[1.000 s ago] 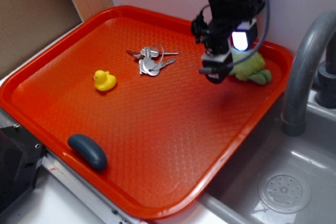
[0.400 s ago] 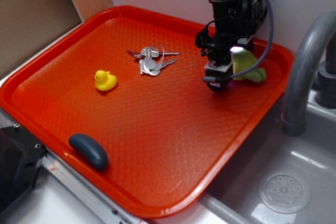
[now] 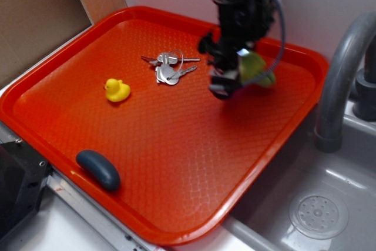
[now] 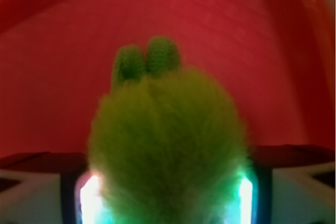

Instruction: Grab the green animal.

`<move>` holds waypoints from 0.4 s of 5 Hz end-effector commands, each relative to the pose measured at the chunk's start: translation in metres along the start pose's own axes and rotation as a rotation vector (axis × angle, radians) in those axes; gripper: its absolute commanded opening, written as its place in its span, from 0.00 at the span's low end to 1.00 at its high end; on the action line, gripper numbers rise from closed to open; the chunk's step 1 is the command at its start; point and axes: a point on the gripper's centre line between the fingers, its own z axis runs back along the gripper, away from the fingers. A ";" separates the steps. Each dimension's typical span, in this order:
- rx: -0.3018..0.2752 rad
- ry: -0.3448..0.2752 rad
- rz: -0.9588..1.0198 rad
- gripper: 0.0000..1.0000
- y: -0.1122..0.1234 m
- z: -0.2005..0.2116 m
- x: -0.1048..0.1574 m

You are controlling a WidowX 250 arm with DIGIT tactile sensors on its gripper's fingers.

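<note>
Leftward since earlier, the gripper (image 3: 230, 80) carries the green animal (image 3: 254, 67) above the red tray (image 3: 176, 145); the wrist view shows jaws pinching its fuzzy shell (image 4: 168, 145).

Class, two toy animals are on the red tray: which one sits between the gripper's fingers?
The green plush turtle, fuzzy and yellow-green, fills the gripper. The small yellow duck sits alone on the tray, left of the keys.

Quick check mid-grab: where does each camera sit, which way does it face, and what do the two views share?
Exterior: high in front of the red tray, looking down; shows the arm, gripper, keys, duck.
Wrist: on the gripper, looking along the fingers at the tray floor.
Shared: the green animal between the fingers, and the tray.
</note>
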 end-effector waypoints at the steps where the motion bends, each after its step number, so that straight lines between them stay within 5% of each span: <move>1: 0.034 0.068 0.472 0.00 -0.027 0.131 -0.075; 2: 0.020 0.082 0.721 0.00 -0.044 0.162 -0.093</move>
